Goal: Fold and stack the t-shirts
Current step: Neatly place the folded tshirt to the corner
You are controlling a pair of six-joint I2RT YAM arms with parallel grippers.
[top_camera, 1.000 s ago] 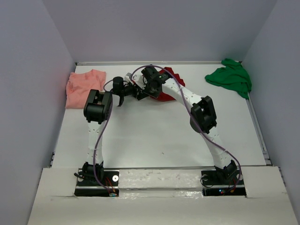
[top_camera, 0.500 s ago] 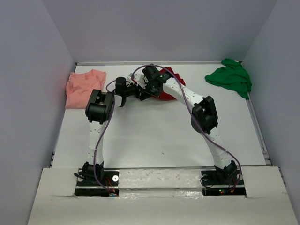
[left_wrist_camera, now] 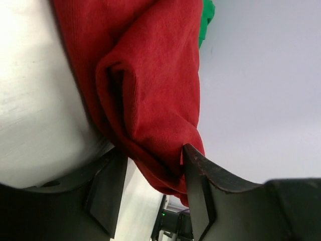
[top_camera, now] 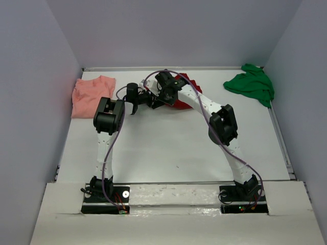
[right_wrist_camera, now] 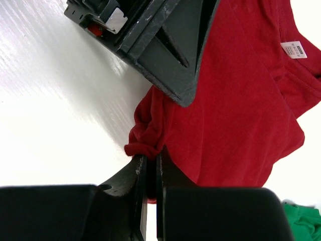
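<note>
The dark red t-shirt (top_camera: 180, 105) lies bunched at the back middle of the table, partly under my right arm. My right gripper (right_wrist_camera: 150, 158) is shut on a rolled edge of the dark red t-shirt (right_wrist_camera: 235, 100). My left gripper (left_wrist_camera: 153, 153) straddles a thick fold of the dark red t-shirt (left_wrist_camera: 150, 75). Its jaws stand apart: one finger (left_wrist_camera: 198, 186) touches the cloth and a gap shows beside the other. In the top view my left gripper (top_camera: 144, 100) and my right gripper (top_camera: 162, 98) are close together. The salmon-pink t-shirt (top_camera: 92, 94) lies back left and the green t-shirt (top_camera: 250, 84) back right.
Grey walls close the table on three sides, close behind the shirts. A white label (right_wrist_camera: 294, 49) shows at the red shirt's neck. A bit of the green t-shirt (left_wrist_camera: 205, 15) shows beyond the red one in the left wrist view.
My left gripper has slid a little to the right onto the red shirt and its jaws have narrowed. My right gripper keeps its hold and has barely moved.
</note>
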